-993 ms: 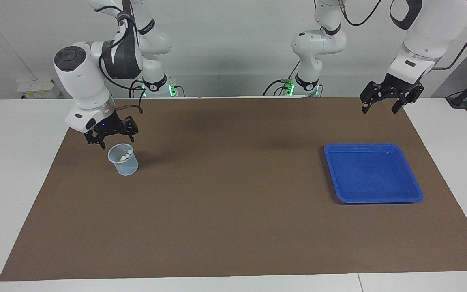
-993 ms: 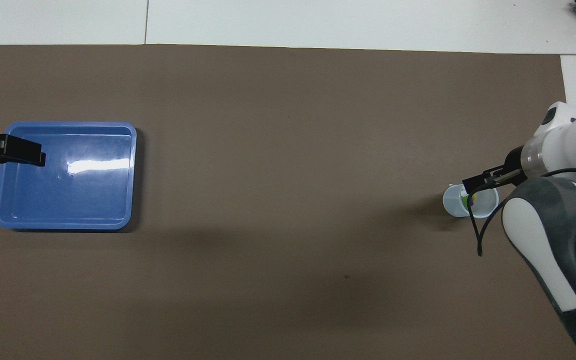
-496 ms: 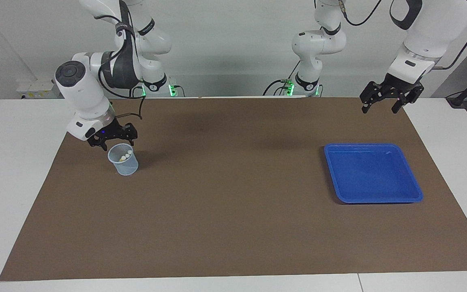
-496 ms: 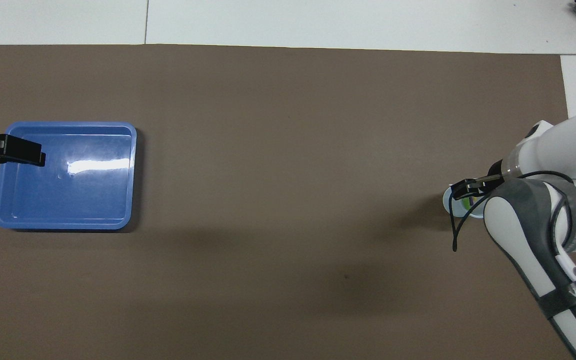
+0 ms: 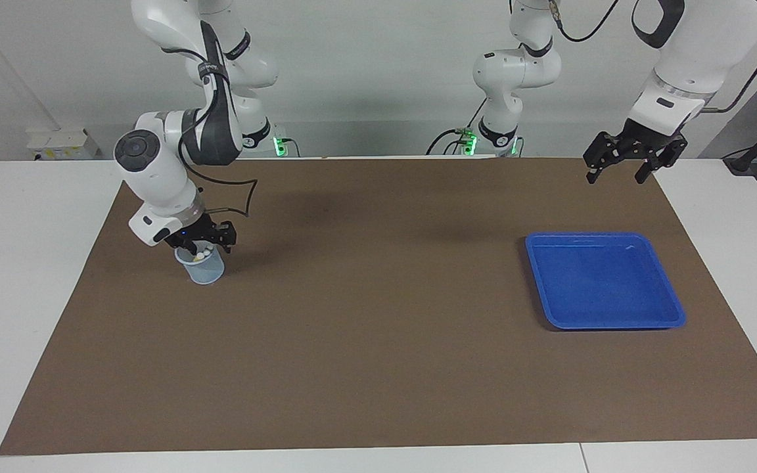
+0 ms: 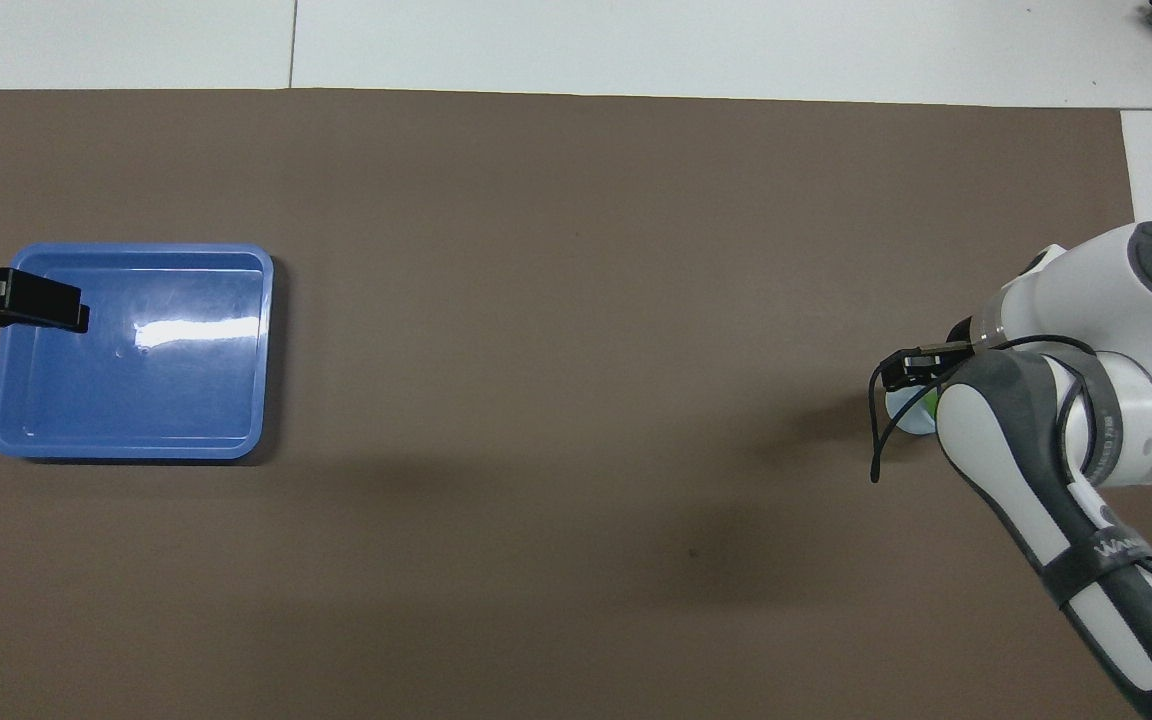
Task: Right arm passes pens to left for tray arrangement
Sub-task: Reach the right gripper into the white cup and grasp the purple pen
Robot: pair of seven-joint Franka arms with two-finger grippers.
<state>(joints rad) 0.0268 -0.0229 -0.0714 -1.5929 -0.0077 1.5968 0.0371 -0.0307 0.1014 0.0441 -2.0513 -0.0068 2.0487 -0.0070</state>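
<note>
The pens stand in a small translucent cup (image 5: 204, 269) toward the right arm's end of the mat. Only their whitish caps (image 5: 203, 251) show in the facing view, and a sliver of the green pen (image 6: 929, 405) shows in the overhead view. My right gripper (image 5: 204, 240) is open and low over the cup's mouth, its fingertips at the rim around the caps. The right arm hides most of the cup (image 6: 904, 410) from above. The blue tray (image 5: 605, 282) lies empty at the left arm's end. My left gripper (image 5: 617, 172) is open and waits in the air over the mat's edge near the tray (image 6: 126, 350).
A brown mat (image 5: 378, 328) covers the table, with white table surface (image 5: 30, 263) around it. The arm bases (image 5: 493, 138) stand at the robots' edge of the table.
My right gripper has come down and moved over the cup's mouth, from beside its rim to around the pen caps. The right arm's elbow has swung inward. The left arm has not moved.
</note>
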